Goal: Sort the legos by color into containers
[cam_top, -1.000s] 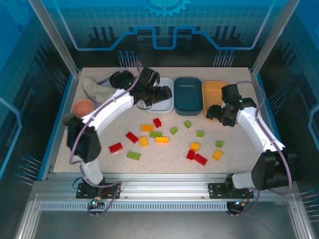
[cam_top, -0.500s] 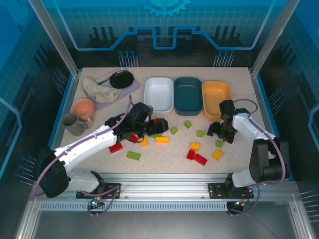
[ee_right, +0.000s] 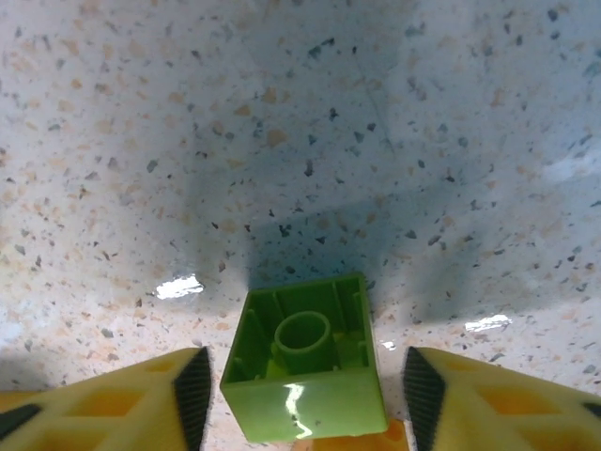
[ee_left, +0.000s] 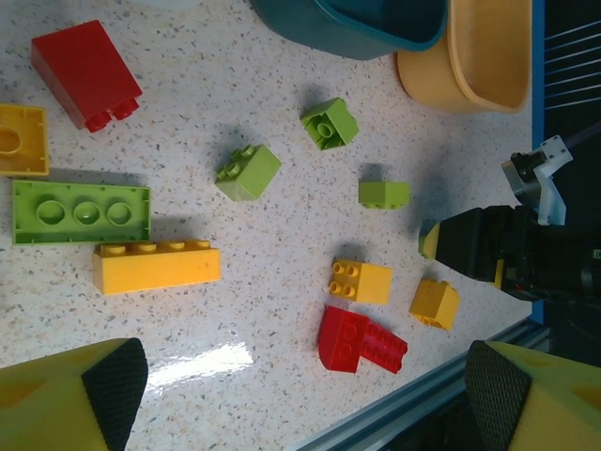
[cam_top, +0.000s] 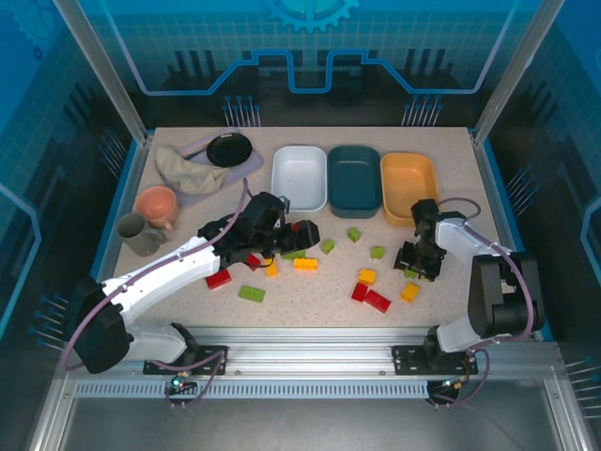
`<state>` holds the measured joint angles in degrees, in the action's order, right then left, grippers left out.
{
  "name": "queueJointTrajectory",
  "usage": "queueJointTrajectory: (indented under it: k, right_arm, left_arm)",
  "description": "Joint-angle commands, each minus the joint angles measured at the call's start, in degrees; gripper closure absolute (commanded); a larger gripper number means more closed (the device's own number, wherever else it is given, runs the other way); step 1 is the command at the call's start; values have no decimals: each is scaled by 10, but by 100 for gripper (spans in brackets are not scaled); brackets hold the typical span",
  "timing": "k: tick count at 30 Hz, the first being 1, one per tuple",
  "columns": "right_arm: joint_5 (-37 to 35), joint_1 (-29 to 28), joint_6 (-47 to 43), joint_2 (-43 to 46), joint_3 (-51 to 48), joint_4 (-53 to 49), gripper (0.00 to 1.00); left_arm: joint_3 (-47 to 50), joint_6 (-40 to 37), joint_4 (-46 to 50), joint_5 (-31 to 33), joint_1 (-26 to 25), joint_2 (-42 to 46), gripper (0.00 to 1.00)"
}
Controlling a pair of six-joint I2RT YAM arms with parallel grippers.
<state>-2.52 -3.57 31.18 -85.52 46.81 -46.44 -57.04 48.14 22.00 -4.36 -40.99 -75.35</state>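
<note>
Legos lie scattered mid-table; the trays along the back edge look bare. Right gripper is part-open, pads straddling a green brick — gaps either side, no grip yet (lined up to close). Left gripper is wide open and empty — hovering over the cluster.

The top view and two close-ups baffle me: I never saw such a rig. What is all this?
Two robot arms are bolted at the near edge of a table. The top view looks down from above and behind them; each close-up comes from a camera on one wrist. Red, yellow and green toy bricks lie loose before a white tray, a teal tray and an orange tray. The left end effector hangs open, holding nothing. The right end effector straddles a green brick, not gripping it.
</note>
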Motion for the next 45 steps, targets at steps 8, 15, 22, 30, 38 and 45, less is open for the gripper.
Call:
queueJointTrajectory:
  k: [8, 15, 22, 30, 38, 45]
  right_arm:
    - [-39, -14, -18, 55, 46, -11, 76]
    - [-38, -4, -45, -3, 231, -28, 77]
    - [9, 27, -51, -228, 428, -42, 75]
    - [29, 46, -56, -413, 590, -108, 57]
    - [23, 28, -62, -276, 560, -80, 28]
    - [98, -79, -103, -27, 358, 75, 28]
  left_arm:
    - [-6, 1, -7, -20, -8, 4, 9]
    - [-79, -13, 4, -16, -6, -15, 9]
    - [-165, -22, 13, -20, 8, -77, 9]
    - [-206, -12, 45, -7, 26, -114, 10]
    - [-157, 31, 155, 53, 53, -48, 11]
    - [-36, 141, 273, 62, 158, 22, 17]
